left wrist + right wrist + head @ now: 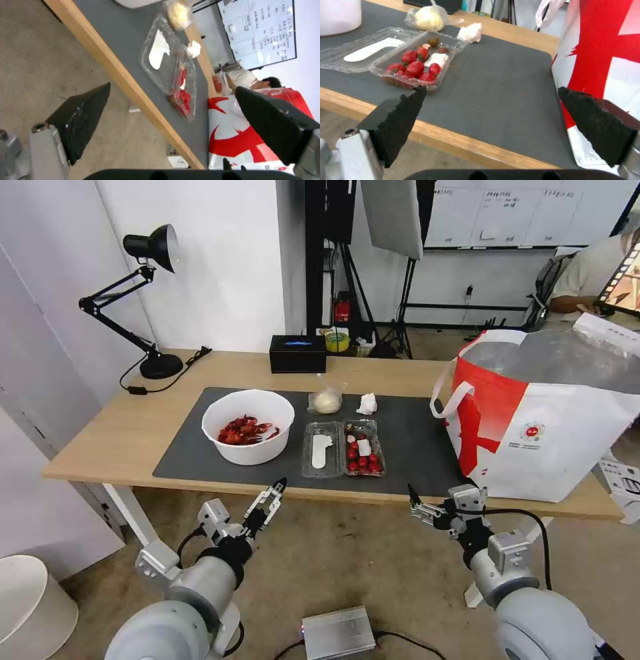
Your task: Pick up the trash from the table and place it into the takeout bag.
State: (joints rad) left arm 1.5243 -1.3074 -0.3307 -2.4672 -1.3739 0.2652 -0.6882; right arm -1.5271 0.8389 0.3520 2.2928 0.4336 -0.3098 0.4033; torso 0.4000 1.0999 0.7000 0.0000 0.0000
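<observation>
Opening stage of the clearing task: nothing is yet grasped and all four pieces of trash lie on the mat (413,447) of the table (127,437), so the step in hand appears to be the approach to a first pick. Left to right: the left gripper (272,499) hangs just off the table's near edge, below the bowl (248,426), its jaws apart and empty; the right gripper (419,506) hangs off the same edge, between the clamshell (343,448) and the bag (540,420), jaws likewise wide apart and empty. The bowl, holding red shells, stands at the left of the mat; just right of it lies the clamshell, open flat, with red fruit in its right half (its left half carries only a white label). Farther back lie the small bag (326,399) with its whitish lump and, just right of that, the tissue (367,404). The takeout bag stands upright at the right end of the table, mouth open and foil lining showing. The next move probably calls for one gripper to rise over the near edge and close on an item; the thin, open clamshell would likely flex and could spill fruit if tilted. Surface and room: light-wood top with a dark grey mat; a lamp (143,300) at far left, a black box (298,353) at the far edge; white walls, tripods and whiteboards behind.
</observation>
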